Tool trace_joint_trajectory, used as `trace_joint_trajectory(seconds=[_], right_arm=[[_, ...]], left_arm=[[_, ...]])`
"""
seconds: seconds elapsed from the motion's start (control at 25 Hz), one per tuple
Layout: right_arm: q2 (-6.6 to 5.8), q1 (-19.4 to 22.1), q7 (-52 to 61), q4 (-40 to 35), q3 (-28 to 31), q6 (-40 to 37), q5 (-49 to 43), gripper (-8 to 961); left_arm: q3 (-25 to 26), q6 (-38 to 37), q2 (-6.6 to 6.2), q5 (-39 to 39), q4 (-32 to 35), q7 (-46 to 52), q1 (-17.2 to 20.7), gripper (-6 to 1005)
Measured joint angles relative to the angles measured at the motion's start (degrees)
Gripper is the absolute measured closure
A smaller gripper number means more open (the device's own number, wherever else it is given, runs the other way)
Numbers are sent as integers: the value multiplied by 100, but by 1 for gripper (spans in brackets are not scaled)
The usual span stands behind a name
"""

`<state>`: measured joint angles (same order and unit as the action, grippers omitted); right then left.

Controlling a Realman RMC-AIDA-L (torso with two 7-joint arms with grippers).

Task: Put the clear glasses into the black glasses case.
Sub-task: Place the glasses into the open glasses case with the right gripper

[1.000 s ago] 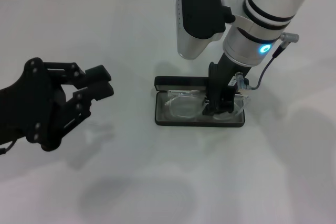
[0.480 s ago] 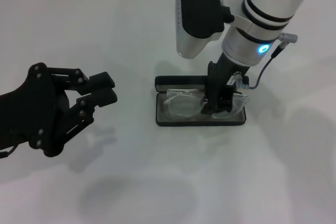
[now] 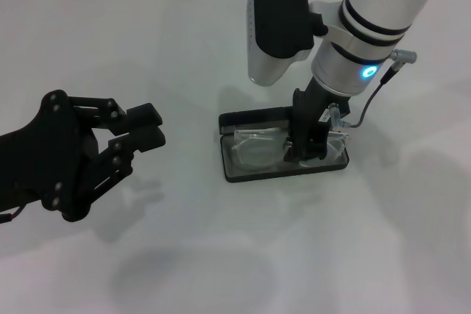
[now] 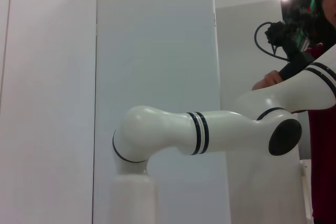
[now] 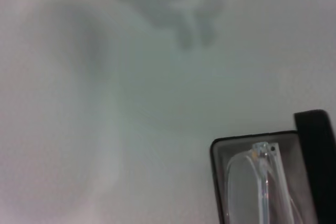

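Head view: clear glasses (image 3: 259,149) inside open black glasses case (image 3: 235,173), right tool (image 3: 307,154) down among them.

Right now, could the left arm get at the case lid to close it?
Probably yes. The left gripper hovers over bare table beside the case, with nothing between them. But the right gripper stands in the open case on the glasses, so the lid can't close yet.

Black rectangular hard clamshell glasses case (image 3: 283,170): lies open on white table (image 3: 221,255), directly beneath right claw (image 3: 305,154). Transparent plastic-framed clear glasses (image 3: 257,150): inside case, under and left of right claw. Left claw (image 3: 151,126): well apart, left of case, above table.
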<state>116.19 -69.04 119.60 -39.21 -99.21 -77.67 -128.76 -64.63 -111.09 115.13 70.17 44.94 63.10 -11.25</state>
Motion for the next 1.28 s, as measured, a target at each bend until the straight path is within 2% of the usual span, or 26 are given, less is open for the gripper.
trace_joint_trajectory(seconds=[0.36,1.28], right_arm=[[0,-103,23,-63,-283,-75,-9,837],[0,-189,28,-31,-304,-79,-48,809]], left_arm=[[4,0,0,0,-2,-42,26,838],[3,0,8,-13,-2,-123,71,836]])
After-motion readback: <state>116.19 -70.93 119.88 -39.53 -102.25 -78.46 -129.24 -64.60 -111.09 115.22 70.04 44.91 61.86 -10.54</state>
